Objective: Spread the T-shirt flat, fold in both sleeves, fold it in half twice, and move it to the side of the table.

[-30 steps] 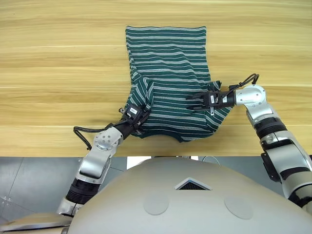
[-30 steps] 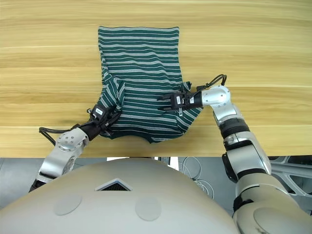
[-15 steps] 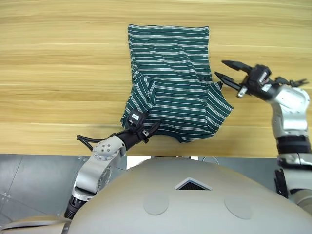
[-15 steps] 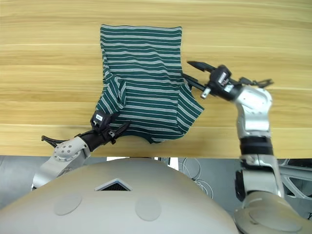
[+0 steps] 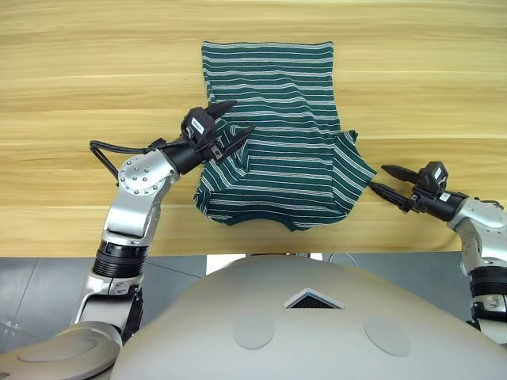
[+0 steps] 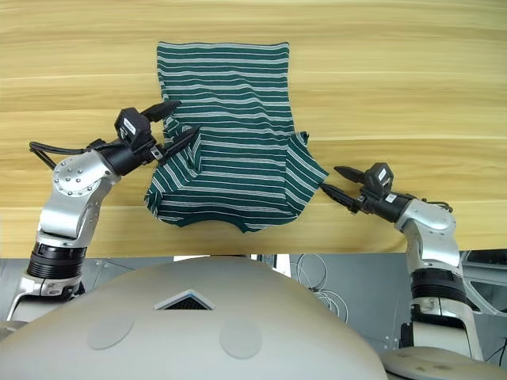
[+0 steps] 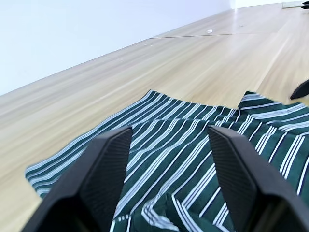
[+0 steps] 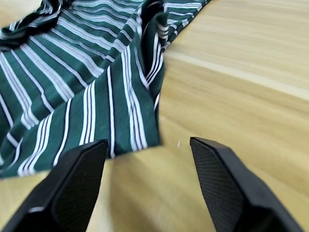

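Observation:
The green T-shirt [image 5: 277, 150] with white stripes lies on the wooden table [image 5: 95, 95], its hem at the far end. Its left sleeve is folded in over the body, and the right sleeve [image 5: 355, 162] sticks out sideways. My left gripper [image 5: 230, 117] hovers open over the shirt's left edge, and the striped cloth [image 7: 178, 140] shows between its fingers [image 7: 104, 174]. My right gripper [image 5: 383, 179] is open, low over the table just right of the right sleeve's tip. The sleeve corner [image 8: 137, 130] lies in front of its fingers [image 8: 219, 186], and nothing is held.
The table's near edge [image 5: 63, 253] runs just below the shirt's collar end. Bare wood lies left, right and beyond the shirt. A black cable [image 5: 103, 154] loops off the left forearm.
The left gripper left the shirt's near left corner and moved up to its left edge. The right gripper drew off the shirt to the right, then came down beside the sleeve tip.

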Motion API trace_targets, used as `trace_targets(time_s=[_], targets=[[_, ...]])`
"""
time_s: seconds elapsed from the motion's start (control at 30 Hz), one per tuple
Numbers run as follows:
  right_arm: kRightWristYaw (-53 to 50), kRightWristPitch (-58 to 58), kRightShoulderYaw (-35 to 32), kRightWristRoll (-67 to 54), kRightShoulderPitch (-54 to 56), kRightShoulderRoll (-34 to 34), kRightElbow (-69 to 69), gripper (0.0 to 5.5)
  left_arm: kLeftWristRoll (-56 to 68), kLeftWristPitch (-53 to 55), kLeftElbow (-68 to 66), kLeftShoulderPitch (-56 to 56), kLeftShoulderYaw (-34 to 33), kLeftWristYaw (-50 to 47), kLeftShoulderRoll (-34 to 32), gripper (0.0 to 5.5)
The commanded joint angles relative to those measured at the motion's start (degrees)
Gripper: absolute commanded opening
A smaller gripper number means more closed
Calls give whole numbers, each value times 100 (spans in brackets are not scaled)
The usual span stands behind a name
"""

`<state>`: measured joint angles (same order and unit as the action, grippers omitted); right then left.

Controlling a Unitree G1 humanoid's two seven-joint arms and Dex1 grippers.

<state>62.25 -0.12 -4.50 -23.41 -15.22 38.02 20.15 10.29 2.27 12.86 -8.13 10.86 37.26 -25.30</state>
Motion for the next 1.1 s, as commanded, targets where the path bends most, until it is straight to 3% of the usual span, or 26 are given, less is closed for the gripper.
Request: trace_targets(time_s=[0.03, 0.17, 0.7, 1.1], targets=[[-7, 710, 225, 180, -95, -31, 220, 319, -212, -442, -305, -582, 83, 138, -142, 279], [207, 1071, 340, 38, -208, 19, -156, 319, -228, -714, -474, -987, 25, 156, -144, 279], [-397, 1512, 438, 144, -206, -36, -1055, 5, -189, -805, -575, -1167, -47, 44, 69, 279], [133, 912, 210, 120, -121, 249, -1440, 0, -368, -917, -447, -1631, 139, 56, 23, 279]])
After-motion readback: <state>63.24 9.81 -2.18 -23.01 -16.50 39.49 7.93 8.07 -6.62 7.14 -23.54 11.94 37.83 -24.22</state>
